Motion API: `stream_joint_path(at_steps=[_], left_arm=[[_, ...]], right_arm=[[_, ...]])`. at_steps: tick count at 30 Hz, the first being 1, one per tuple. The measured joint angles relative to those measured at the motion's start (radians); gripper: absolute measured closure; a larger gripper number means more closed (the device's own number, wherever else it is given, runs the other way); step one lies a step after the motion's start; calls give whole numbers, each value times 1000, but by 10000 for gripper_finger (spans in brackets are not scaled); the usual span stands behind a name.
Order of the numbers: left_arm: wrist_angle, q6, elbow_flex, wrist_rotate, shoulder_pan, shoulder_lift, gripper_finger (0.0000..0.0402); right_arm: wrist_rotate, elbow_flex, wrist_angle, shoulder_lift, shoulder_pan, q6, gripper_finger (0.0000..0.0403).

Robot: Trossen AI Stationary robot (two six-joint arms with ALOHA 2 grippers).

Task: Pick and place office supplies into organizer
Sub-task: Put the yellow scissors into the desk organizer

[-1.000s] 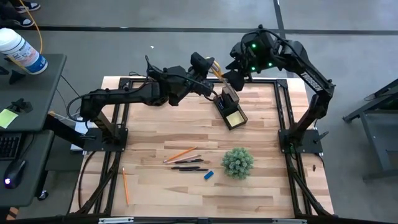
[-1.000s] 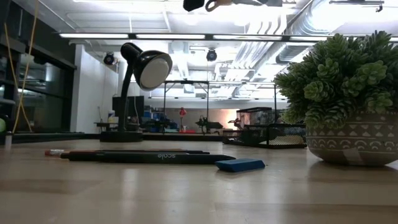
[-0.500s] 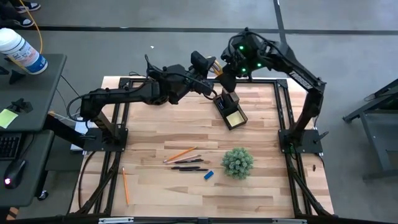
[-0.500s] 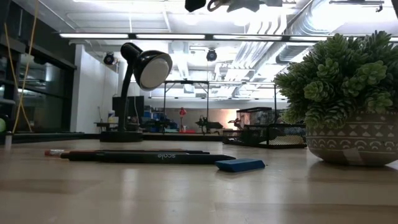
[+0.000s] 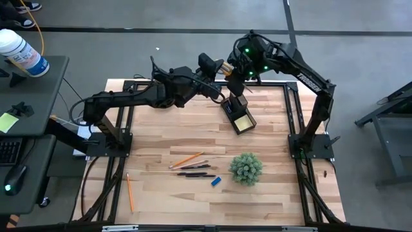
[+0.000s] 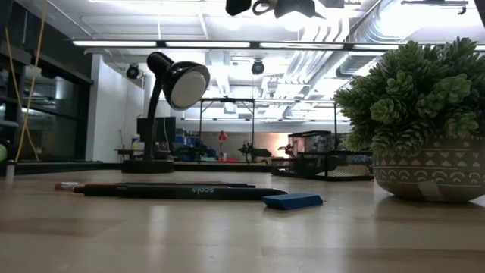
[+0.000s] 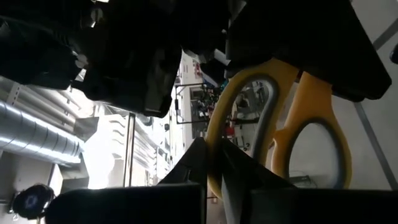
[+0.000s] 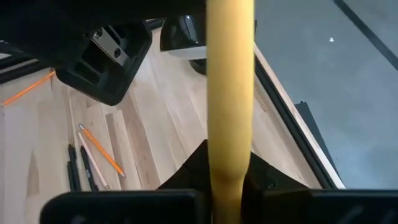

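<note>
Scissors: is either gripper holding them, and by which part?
Both grip the scissors. The right gripper is shut on a yellow handle loop; the left gripper is shut on the scissors too, exact part unclear.

Yellow-handled scissors (image 5: 223,66) aloft above black organizer (image 5: 236,114); pencils, pens on table

Both arms raised over the table's far edge, reaching toward each other. Left gripper (image 5: 215,69) and right gripper (image 5: 233,68) nearly meet. Each clamps the yellow-handled scissors (image 7: 273,118): left on the blade end, right on a yellow handle.
</note>
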Motion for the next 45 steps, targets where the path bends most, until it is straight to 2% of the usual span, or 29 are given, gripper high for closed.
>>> stream_joint_path(at_steps=[7, 13, 19, 23, 27, 31, 34, 40, 45], left_arm=[[3, 4, 0, -20, -2, 4, 342], [52, 13, -1, -135, -2, 5, 306], [50, -14, -1, -246, -3, 5, 295], [47, -94, -1, -347, -3, 5, 294], [21, -142, -1, -421, -2, -4, 300], [-85, -261, -1, -419, -4, -45, 304], [-244, -401, -1, -404, -4, -87, 306], [-564, -734, -1, -286, -2, -179, 307], [-678, -849, -1, -205, -3, -209, 307]], right_arm=[[113, -1, 9, -2, -9, -10, 376], [192, 1, 11, -6, -56, -2, 376], [293, 1, 60, -5, -110, -7, 376], [307, 1, 192, 13, -136, -13, 376], [305, 1, 248, 50, -135, -32, 376], [313, 1, 273, 95, -134, -28, 376], [317, 1, 266, 130, -135, -31, 376], [315, 0, 261, 159, -161, -4, 376], [340, 0, 282, 162, -162, 10, 376]])
